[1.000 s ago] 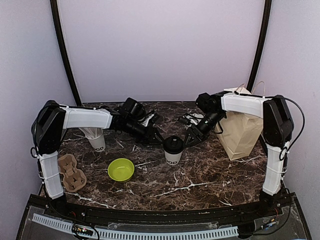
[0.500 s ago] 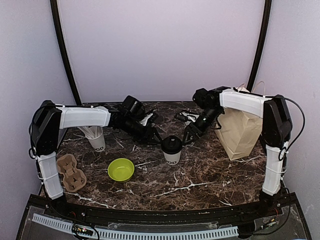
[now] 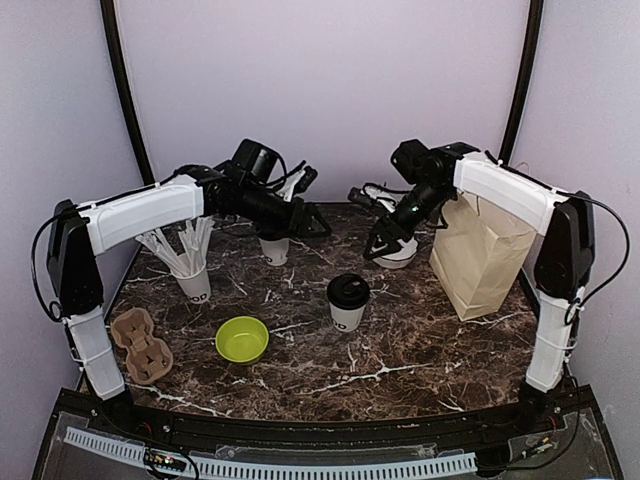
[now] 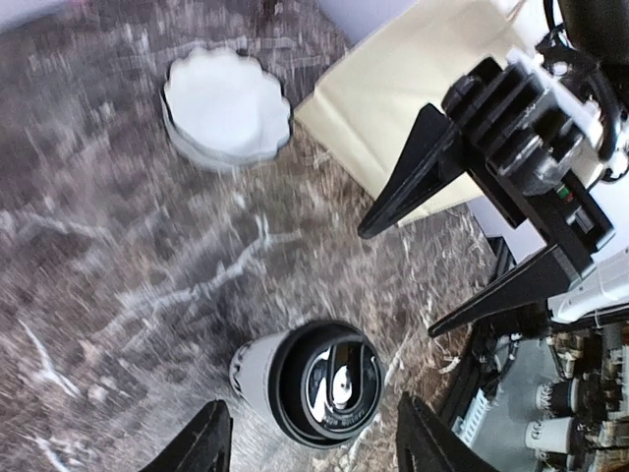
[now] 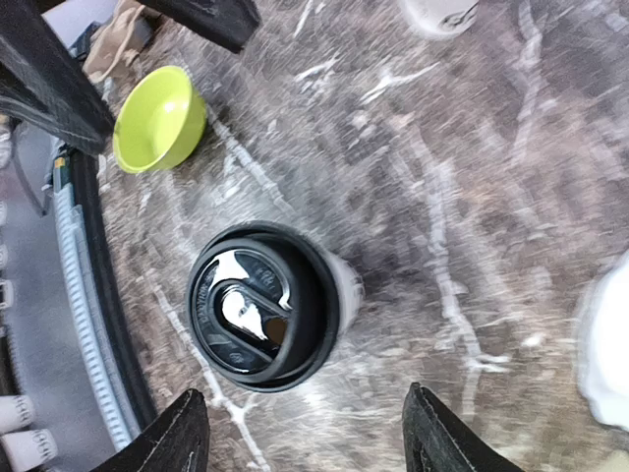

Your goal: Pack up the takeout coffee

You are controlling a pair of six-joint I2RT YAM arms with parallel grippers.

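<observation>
lidded cup [image 3: 348,300] stands free; left gripper [image 3: 312,225] and right gripper [image 3: 376,250] hover, fingers apart; next, grip it for the bag [image 3: 485,260].

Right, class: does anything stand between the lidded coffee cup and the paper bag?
Nothing visible does. Bare table runs from the lidded coffee cup to the paper bag; the white stack sits behind that path.
</observation>
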